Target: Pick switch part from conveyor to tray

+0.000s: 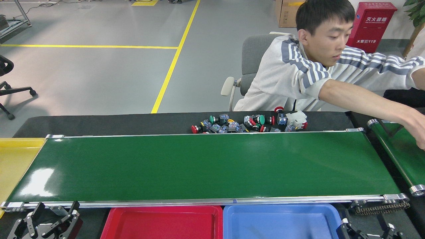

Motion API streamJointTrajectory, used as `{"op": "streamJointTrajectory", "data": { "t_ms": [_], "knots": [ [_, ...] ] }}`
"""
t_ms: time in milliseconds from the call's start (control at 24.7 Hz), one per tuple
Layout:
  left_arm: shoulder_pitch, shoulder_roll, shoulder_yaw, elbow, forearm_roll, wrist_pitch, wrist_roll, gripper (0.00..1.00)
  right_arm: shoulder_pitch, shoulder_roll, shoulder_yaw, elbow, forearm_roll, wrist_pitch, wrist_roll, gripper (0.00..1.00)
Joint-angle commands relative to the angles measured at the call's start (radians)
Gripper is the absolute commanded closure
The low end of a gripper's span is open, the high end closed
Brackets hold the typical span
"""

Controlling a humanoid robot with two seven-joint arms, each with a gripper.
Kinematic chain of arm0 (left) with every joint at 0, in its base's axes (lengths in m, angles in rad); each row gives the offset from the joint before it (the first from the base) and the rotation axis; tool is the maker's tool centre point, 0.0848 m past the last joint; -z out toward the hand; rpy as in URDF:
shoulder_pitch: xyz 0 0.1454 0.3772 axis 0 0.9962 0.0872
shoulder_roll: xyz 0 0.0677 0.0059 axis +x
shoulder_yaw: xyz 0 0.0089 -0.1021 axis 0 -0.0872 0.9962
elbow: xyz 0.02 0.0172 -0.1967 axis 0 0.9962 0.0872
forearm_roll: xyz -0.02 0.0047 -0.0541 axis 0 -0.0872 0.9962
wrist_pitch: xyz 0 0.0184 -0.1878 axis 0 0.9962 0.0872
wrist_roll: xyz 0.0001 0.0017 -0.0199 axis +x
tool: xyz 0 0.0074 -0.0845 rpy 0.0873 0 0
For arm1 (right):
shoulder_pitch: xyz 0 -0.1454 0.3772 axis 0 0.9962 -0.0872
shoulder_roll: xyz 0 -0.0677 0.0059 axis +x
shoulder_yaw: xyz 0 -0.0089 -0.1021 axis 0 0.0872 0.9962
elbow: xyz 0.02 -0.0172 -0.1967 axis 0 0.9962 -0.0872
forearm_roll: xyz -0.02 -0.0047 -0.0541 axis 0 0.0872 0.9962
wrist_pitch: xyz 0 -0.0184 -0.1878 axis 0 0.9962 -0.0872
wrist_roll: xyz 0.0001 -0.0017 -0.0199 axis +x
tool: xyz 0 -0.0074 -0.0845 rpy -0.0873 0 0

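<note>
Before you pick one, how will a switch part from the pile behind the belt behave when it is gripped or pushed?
The switch parts look like hard plastic, so probably stiff and light. Their round caps suggest one may roll or tip on the glossy conveyor. Heaped together, neighbours could shift when one is pulled.

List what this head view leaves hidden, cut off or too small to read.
- Right gripper: cut by the bottom edge; open or shut unclear.
- Red tray and blue tray: near halves cut off.
- Person's hand: cut by the right edge.
- Switch parts: too small and piled to count.
</note>
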Motion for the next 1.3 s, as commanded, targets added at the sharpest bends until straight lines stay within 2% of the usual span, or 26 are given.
{"op": "streamJointTrajectory", "data": {
  "t_ms": [0, 892, 1257],
  "knots": [
    [0.0, 0.015, 0.006, -0.008, -0.002, -0.003, 0.003, 0.0, -0.006, 0.002, -0.006, -0.015, -0.003, -0.004, -0.008, 0.0],
    [-0.015, 0.007, 0.01, -0.003, 0.009, 0.009, 0.015, 0.0, -0.012, 0.008, -0.005, 0.002, -0.001, 0.002, 0.0, 0.0],
    [-0.017, 0.01, 0.01, -0.012, 0.002, -0.005, 0.015, 0.0, -0.078, 0.005, -0.005, 0.025, 0.0, 0.007, 0.058, 0.01]
  ]
}}
